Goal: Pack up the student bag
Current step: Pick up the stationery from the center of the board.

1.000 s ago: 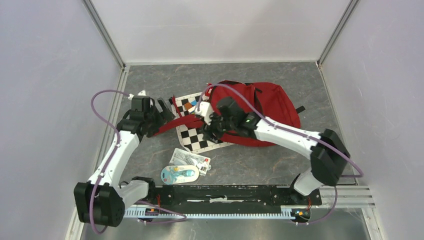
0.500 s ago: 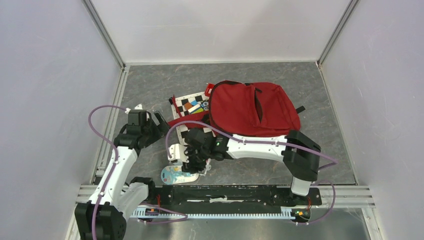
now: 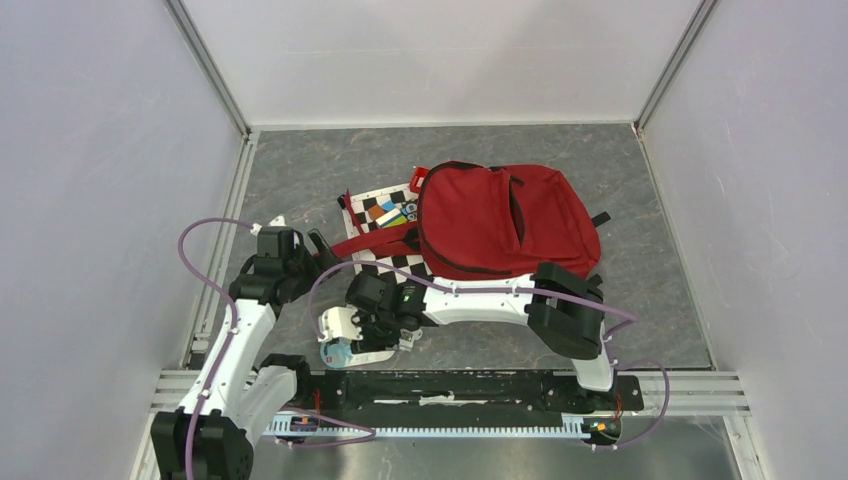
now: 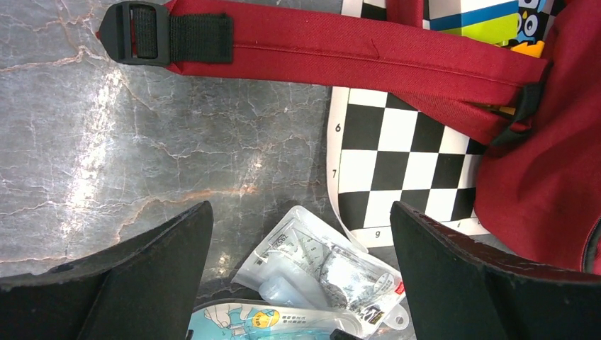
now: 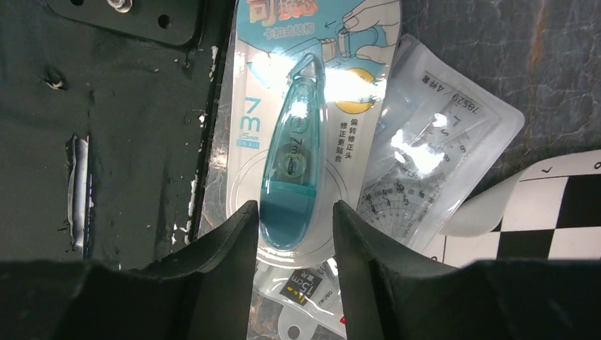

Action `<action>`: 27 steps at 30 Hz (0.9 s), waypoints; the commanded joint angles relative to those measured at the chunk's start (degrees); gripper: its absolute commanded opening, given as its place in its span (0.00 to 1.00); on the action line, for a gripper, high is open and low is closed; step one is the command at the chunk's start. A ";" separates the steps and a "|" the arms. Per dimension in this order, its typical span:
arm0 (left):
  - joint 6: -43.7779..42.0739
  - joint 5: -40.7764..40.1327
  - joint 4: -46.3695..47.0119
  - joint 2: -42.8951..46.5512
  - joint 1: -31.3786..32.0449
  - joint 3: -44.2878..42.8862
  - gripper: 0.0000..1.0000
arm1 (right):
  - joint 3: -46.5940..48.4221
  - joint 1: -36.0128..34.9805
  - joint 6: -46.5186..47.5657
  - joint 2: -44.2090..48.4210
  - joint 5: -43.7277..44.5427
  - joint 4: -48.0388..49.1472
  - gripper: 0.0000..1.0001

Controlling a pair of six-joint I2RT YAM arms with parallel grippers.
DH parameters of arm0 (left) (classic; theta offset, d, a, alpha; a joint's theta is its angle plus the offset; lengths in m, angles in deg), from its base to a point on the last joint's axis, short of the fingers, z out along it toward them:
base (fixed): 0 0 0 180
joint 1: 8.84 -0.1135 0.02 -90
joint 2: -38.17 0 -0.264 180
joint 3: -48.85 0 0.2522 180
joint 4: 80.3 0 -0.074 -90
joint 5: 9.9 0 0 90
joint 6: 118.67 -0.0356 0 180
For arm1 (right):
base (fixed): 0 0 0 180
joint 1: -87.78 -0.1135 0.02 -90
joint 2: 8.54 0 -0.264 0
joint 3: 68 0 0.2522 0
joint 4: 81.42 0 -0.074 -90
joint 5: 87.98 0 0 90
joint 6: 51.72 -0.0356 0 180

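Top external: student bag point(image 3: 500, 220) lies mid-table, partly on checkerboard sheet point(image 3: 385, 265); right gripper point(image 3: 345, 335) is low over correction-tape pack point(image 3: 350, 353) by the near rail. Left wrist: left gripper point(image 4: 299, 212) spread wide, holding nothing, above bag strap point(image 4: 354, 60) and clear pouch point(image 4: 319, 265). Right wrist: jaws half apart, straddling teal dispenser point(image 5: 290, 177); can't tell if they grip it.
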 commanded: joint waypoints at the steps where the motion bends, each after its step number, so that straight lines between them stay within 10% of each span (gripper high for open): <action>1: 0.54 -0.73 1.61 0.78 -0.33 0.30 1.00 | 1.20 -0.61 0.24 -0.27 0.79 -1.85 0.48; 14: 0.40 -0.13 2.06 1.01 -0.37 0.77 1.00 | 0.31 -1.16 -2.87 -2.01 1.13 0.08 0.51; 27: 1.51 -0.09 2.07 2.87 -0.42 2.27 1.00 | 0.31 -1.10 -5.63 -3.96 5.70 1.22 0.34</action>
